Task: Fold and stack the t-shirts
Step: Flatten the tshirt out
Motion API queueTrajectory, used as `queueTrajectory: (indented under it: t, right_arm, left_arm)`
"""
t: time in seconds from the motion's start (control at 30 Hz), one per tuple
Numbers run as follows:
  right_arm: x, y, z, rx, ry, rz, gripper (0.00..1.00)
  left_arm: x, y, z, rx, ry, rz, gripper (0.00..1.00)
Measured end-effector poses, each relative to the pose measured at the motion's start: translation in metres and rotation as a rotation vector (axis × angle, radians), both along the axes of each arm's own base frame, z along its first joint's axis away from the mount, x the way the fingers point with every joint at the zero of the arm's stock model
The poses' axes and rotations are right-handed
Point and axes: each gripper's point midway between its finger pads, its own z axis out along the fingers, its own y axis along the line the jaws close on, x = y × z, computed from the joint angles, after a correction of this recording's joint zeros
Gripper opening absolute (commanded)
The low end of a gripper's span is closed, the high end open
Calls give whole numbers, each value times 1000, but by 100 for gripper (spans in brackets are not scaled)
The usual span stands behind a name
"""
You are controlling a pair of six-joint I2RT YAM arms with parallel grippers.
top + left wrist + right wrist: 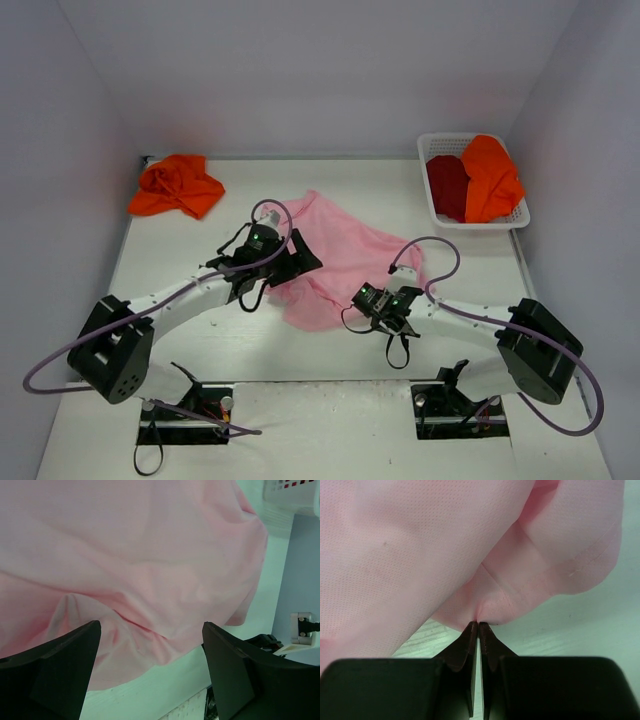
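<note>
A light pink t-shirt (345,250) lies spread and rumpled mid-table; it also fills the left wrist view (140,565) and the right wrist view (420,555). My left gripper (300,262) stands open over the shirt's left edge, its fingers (70,670) wide apart with pink cloth and bare table between them. My right gripper (478,624) is shut, pinching a fold at the pink shirt's near edge, and shows at that edge in the top view (358,297). A bright orange t-shirt (178,185) lies crumpled at the back left. A dark red t-shirt (447,185) and another orange t-shirt (490,178) sit in the basket.
The white latticed basket (446,139) stands at the back right corner, its corner also showing in the left wrist view (295,495). White walls close in the table at the back and sides. Cables loop above both arms.
</note>
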Motion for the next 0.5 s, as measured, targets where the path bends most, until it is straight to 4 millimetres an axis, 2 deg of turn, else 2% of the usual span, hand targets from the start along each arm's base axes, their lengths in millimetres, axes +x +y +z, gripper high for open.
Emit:
queueTrajectory:
  t: [0.1, 0.33, 0.5]
  right_arm:
    - [0, 0, -1, -4, 2, 1, 0]
    - [1, 4, -1, -22, -2, 17, 0]
    - [-1, 7, -1, -18, -5, 21, 0]
  left_arm:
    - [-2, 14, -1, 13, 11, 22, 77]
    - [5, 25, 6, 13, -5, 36, 77]
    - [21, 19, 12, 14, -19, 39, 77]
